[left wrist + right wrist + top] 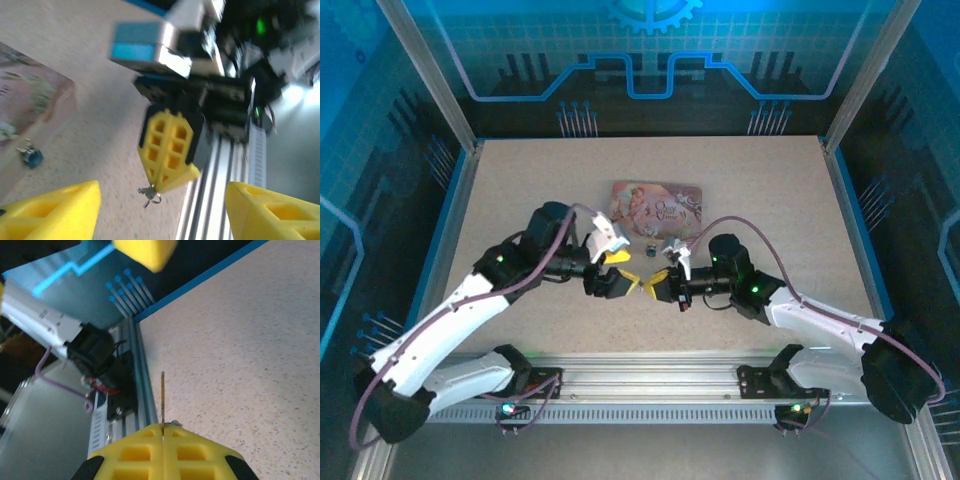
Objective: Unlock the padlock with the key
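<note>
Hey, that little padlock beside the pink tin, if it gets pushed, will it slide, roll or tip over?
The padlock looks like a small solid metal block, so probably stiff and dense for its size. Hanging from the pink tin's clasp, it would likely swing rather than roll. So tiny, it may slip from a pinch.

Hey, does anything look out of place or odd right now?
Nothing spilled or broken. One oddity: the padlock hangs on the clasp of the pink tin, unheld, while the right claw pinches the key.
</note>
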`<control>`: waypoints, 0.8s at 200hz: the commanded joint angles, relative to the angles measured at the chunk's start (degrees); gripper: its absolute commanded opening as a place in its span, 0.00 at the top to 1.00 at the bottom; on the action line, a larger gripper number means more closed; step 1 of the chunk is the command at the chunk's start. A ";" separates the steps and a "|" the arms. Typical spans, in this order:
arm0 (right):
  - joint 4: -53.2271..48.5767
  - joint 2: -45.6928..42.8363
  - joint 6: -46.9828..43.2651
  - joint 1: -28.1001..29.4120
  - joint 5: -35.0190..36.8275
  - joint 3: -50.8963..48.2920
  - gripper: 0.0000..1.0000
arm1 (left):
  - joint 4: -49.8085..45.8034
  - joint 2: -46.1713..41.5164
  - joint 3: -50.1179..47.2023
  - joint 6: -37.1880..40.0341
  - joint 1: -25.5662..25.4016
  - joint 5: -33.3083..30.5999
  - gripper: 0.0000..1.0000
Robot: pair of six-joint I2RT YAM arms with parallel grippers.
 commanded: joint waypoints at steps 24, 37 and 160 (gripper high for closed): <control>16.47 -3.60 9.36 -0.50 10.17 -4.82 1.00 | 23.71 -2.60 -11.03 -19.64 2.14 0.88 0.40; 16.98 -4.14 9.59 -0.48 10.58 -4.84 1.00 | 29.58 -2.13 -13.99 -22.92 2.14 2.70 0.43; 19.40 -4.90 12.66 -0.96 9.27 -4.79 1.00 | 45.99 1.45 -20.31 -29.46 2.75 11.04 0.55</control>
